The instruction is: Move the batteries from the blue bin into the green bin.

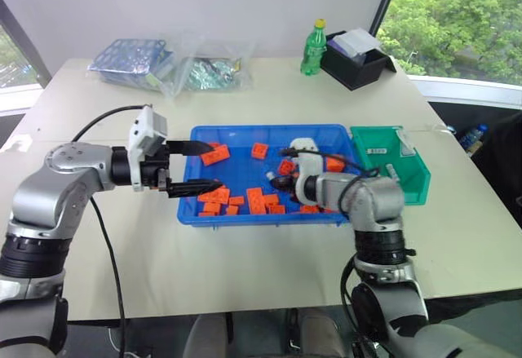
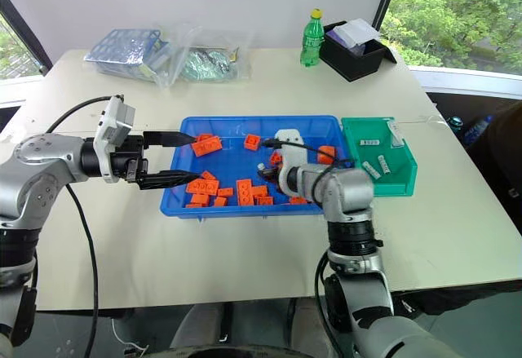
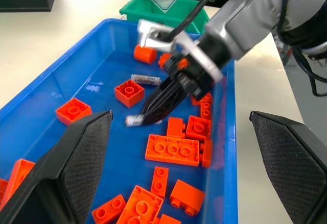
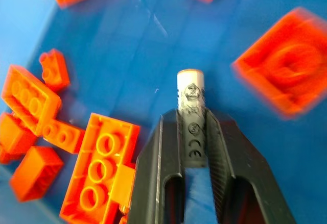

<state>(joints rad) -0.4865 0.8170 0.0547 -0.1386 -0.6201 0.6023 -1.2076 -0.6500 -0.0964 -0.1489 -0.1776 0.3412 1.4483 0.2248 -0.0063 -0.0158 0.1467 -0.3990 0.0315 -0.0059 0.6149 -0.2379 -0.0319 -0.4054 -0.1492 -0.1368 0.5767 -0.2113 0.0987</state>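
Surface [image 1: 98,244]: pale, rectangular, carrying every item noted below.

Blue bin [image 1: 192,213]: at the middle of the surface, its long side parallel to the near edge. It holds scattered orange bricks [image 1: 255,200], most gathered along its near wall.

Green bin [image 1: 418,180]: just beside the blue bin's right-hand end, toward the right edge of the surface. Several batteries [image 2: 372,142] lie inside it.

Black box [image 1: 359,70]: near the far right corner, with a green bottle [image 1: 313,48] upright just beside it. A blue mesh basket [image 1: 129,58] and clear plastic bags [image 1: 214,71] sit along the far edge, toward the left corner.

Left end effector [image 1: 196,165]: held level at the blue bin's left-hand end, pointing across it. Fingers [image 3: 82,147] stand well apart with nothing between them.

Right end effector [image 4: 193,132]: over the right half of the blue bin, angled down toward its floor. The fingers are clamped on a held battery [image 4: 191,113], which projects past the fingertips, its white end outermost, dark markings along its side. In the left wrist view it sits clear of the bin floor.

Loose battery [image 3: 146,79]: lying flat on the blue bin's floor, just beside a square orange brick, near the right end effector but apart from it.
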